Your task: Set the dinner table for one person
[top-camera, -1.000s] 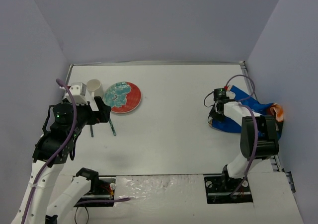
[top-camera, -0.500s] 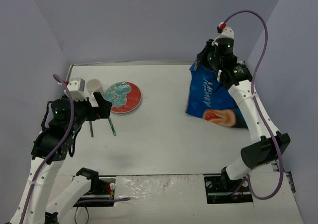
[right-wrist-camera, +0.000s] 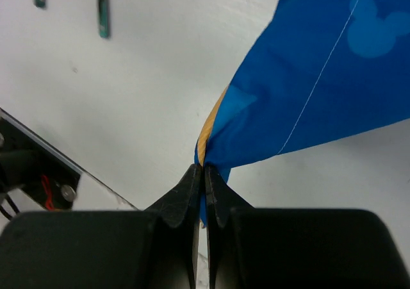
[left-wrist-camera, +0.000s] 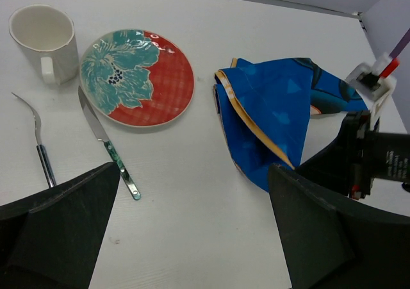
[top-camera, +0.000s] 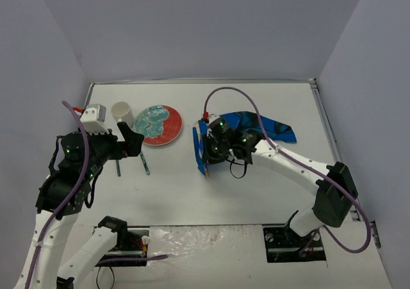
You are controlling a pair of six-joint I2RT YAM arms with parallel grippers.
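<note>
fork (top-camera: pixel 118 168) half hidden under left arm (top-camera: pixel 82 156).

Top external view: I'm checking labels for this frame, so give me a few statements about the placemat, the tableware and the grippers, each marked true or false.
1. The right gripper is shut on an edge of the blue placemat. True.
2. The placemat lies flat and fully spread. False: it is folded and bunched.
3. The mug stands on the floral plate. False: it stands on the dinner table, beside the plate.
4. The left gripper is open and holds nothing. True.
</note>
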